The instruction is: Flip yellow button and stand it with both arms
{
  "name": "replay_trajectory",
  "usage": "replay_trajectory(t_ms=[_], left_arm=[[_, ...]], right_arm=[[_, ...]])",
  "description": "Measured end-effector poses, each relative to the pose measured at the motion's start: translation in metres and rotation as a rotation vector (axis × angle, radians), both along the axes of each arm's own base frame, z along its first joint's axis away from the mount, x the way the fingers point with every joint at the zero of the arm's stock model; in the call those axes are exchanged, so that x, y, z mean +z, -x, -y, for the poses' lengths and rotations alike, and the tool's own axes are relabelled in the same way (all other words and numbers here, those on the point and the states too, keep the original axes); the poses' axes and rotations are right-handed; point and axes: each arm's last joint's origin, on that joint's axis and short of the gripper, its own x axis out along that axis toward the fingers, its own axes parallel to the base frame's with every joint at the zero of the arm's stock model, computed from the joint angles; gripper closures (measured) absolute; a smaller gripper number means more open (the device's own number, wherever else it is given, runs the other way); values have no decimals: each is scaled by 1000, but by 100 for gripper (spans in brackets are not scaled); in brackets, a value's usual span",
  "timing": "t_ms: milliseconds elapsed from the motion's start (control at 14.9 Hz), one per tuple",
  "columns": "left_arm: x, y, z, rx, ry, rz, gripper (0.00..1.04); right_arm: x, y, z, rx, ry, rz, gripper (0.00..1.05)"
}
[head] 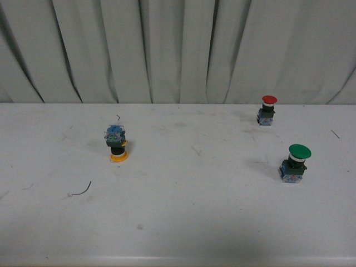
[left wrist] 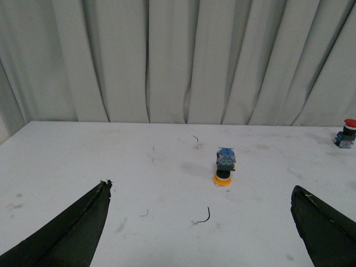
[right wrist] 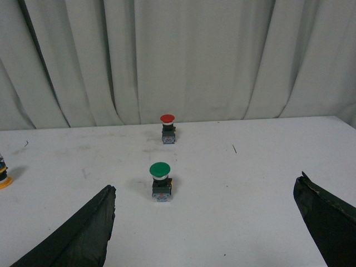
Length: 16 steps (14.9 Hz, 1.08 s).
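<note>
A: Where is the yellow button?

B: Left of centre on the white surface, mid-depth. It stands alone, with nothing touching it.

A: Which way does it point?

B: Inverted. The yellow cap is flat on the surface, with the black neck above it and the blue-grey contact block on top. The long axis is vertical, or close to it.

A: What are its neighbours?

B: The red button is far right, near the curtain, with its cap up. The green button is right and nearer, also cap up. Both are well apart from the yellow one. A thin wire scrap lies near left of it.

A: And the arms?

B: Neither shows in the front view. In the left wrist view, the left claw is spread wide with its dark fingers well apart and nothing between them. It faces the curtain, and the yellow button is ahead of it and clear of both fingers.

A: The right side?

B: The right claw is also spread wide and grips nothing. It faces the green button, with the red one farther back on roughly the same line. Only part of the yellow button shows in that view.

A: How high are the claws above the surface?

B: I can't tell.
</note>
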Motion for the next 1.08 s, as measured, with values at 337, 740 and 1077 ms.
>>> replay_trajectory(t_ms=[337,740,1077], left_arm=[[0,0,0,0,0,0,7],[0,0,0,0,0,0,7],[0,0,0,0,0,0,7]], right_arm=[[0,0,0,0,0,0,6],[0,0,0,0,0,0,6],[0,0,0,0,0,0,6]])
